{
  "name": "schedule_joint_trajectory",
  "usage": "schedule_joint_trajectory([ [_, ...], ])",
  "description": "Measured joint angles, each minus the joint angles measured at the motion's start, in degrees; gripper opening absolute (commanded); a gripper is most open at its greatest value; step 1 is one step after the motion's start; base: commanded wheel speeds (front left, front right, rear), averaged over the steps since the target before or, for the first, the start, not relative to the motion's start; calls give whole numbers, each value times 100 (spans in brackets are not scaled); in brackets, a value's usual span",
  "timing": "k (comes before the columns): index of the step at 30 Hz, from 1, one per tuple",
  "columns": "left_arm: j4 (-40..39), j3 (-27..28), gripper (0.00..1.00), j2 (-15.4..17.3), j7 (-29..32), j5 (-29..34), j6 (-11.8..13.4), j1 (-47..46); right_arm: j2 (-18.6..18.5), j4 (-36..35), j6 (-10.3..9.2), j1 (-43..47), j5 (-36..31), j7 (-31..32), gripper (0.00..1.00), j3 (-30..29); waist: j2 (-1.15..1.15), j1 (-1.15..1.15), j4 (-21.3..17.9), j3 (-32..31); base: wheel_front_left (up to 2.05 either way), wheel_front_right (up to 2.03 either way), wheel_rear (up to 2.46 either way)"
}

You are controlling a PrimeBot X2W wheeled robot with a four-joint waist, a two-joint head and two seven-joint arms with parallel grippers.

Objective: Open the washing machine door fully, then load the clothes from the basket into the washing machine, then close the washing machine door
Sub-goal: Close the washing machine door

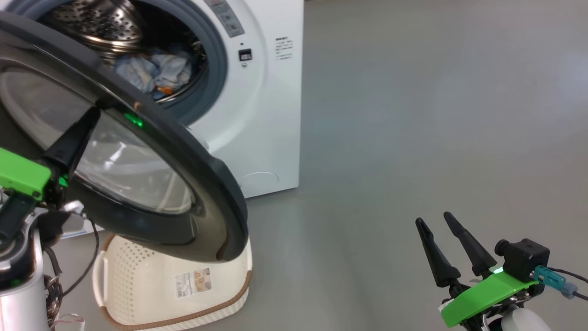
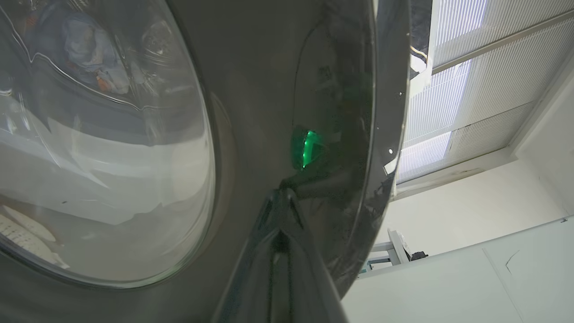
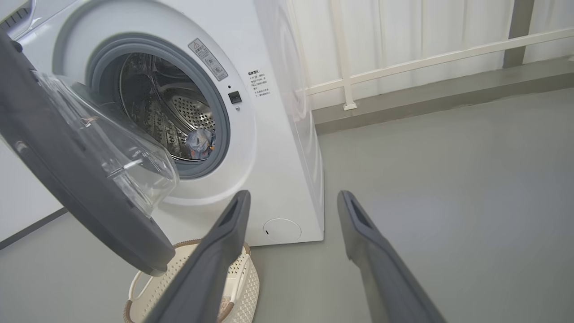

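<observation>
The washing machine [image 1: 271, 115] stands at the upper left, and its glossy black door [image 1: 220, 184] is swung out towards me, partly open. The clothes [image 1: 156, 73], light blue with orange, lie inside the steel drum. They also show in the drum in the right wrist view [image 3: 199, 141]. My left gripper [image 1: 92, 115] is shut, with its tips resting on the door's outer face [image 2: 251, 89] beside the glass bowl. Under the door sits the basket [image 1: 151, 285], holding no clothes, with its label sticker showing. My right gripper [image 1: 433, 219] hangs open at the lower right, holding nothing.
Bare grey floor spreads to the right of the machine. A round service flap [image 1: 259, 181] sits low on the machine's front. In the right wrist view a white wall with a rail [image 3: 426, 58] runs behind the machine. The door overhangs the basket [image 3: 249, 280].
</observation>
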Motion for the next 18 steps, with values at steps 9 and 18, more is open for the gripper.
schedule_joint_trajectory([
  [9, 343, 23, 0, -14, -308, 160, -123, -339, 52, -35, 0, -95, -1, 0, 100, -14, 0, 0, -324, 158, 0, 0, 0],
  [18, 745, 67, 0, 1, -513, 278, -300, -510, 99, -36, 0, -97, -1, 0, 100, -33, 0, 0, -560, 258, 0, 0, 0],
])
